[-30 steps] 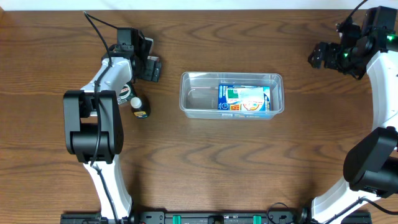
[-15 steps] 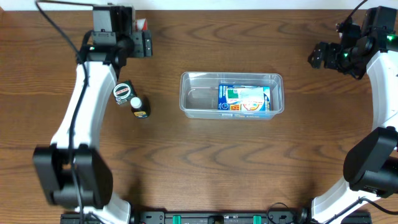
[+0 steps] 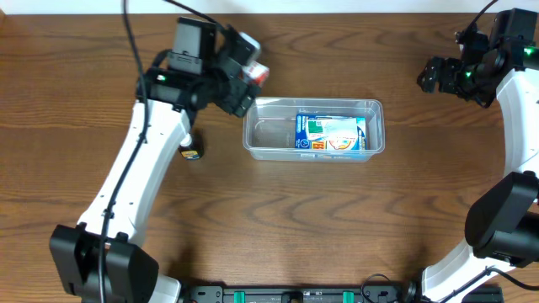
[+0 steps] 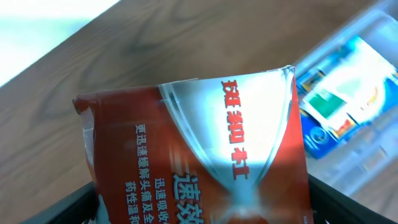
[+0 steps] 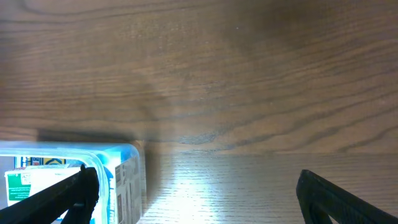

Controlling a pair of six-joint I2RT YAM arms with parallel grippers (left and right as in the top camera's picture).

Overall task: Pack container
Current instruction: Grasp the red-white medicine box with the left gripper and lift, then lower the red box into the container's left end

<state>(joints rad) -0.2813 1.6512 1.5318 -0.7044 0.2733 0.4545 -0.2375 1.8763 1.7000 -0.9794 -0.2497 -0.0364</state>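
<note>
- My left pincer point(image 3: 240, 82) is clamped on a red-and-white box point(image 3: 252, 71), held in the air just off the container's far-left corner (red Chinese print fills the wrist view).
- The container point(image 3: 269, 133), a clear plastic tub with rounded corners, sits on the wooden table point(image 3: 295, 219), between my two arms.
- A blue-and-white carton point(image 3: 331, 133) lies flat inside the container, toward its right end.
- My right pincer point(image 3: 431, 76) hangs well off to the right of the container and beyond its far side, with its jaws wide apart around nothing.
- A small dark bottle point(image 3: 192, 151) sits on the table left of the container, partly hidden under my left arm.
</note>
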